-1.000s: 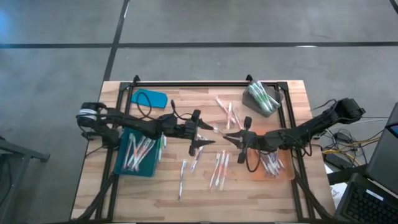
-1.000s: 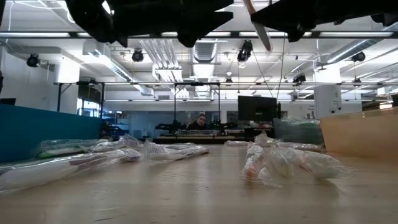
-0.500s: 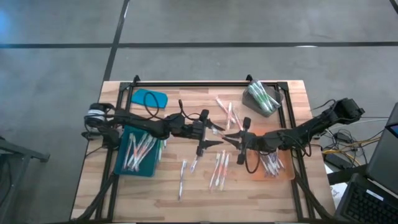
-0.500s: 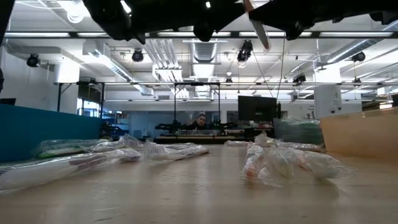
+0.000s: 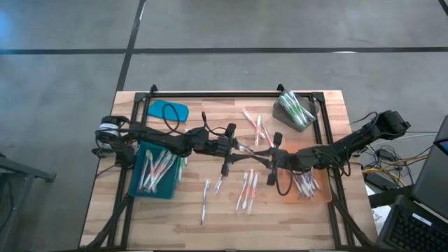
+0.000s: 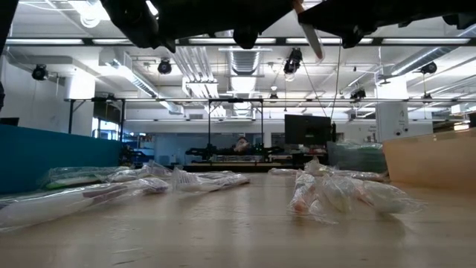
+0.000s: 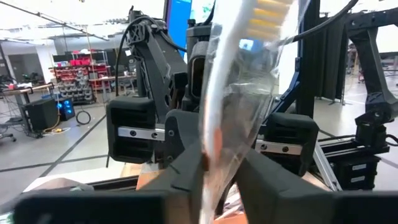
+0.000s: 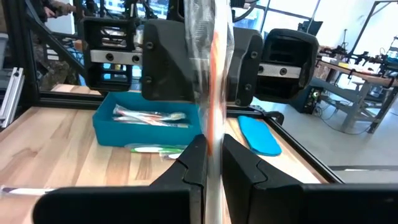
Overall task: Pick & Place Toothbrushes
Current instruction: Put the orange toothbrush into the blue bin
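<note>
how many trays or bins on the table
3. A blue bin holding toothbrushes on the table's left side, an orange tray under the right arm, and a grey bin of green toothbrushes at the far right corner. None seems hidden.

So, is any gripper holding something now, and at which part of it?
Both grip one wrapped toothbrush above the table, their fingertips close together around its middle.
</note>
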Tool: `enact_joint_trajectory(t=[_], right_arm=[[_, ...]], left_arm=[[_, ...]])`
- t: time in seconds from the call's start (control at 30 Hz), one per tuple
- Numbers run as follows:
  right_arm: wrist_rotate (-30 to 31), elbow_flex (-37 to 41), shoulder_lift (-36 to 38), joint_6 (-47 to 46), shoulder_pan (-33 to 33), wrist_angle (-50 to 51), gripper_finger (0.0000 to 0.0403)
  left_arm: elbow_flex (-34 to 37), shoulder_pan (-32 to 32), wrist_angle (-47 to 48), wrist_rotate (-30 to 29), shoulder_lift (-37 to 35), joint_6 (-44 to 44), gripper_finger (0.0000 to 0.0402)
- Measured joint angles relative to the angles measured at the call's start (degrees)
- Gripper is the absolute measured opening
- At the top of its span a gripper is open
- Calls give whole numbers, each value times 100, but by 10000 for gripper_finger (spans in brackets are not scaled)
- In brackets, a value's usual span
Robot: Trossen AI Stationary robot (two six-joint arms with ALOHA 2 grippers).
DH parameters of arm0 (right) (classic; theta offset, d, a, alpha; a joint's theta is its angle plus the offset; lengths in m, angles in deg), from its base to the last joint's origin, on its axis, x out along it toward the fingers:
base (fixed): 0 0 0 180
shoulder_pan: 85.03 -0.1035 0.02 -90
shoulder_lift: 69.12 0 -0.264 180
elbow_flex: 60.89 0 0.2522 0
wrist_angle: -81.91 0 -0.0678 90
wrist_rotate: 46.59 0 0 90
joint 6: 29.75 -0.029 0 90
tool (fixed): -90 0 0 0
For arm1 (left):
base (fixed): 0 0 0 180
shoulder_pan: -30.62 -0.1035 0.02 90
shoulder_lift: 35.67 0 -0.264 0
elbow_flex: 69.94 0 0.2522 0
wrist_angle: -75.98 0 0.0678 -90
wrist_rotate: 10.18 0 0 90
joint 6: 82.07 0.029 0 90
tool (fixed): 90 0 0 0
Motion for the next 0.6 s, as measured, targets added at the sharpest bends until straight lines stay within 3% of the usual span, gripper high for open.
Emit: enact_joint_trajectory(t=[0.2, 0.47, 0.6], right_arm=[[-16, 0, 0, -30, 0, 6, 22], [-98, 0, 0, -30, 0, 23, 22], [-104, 0, 0, -30, 0, 23, 22]], left_arm=[[0, -2, 6, -31, 0, -87, 19], [0, -2, 22, 4, 0, -123, 37], [0, -2, 24, 4, 0, -126, 28]])
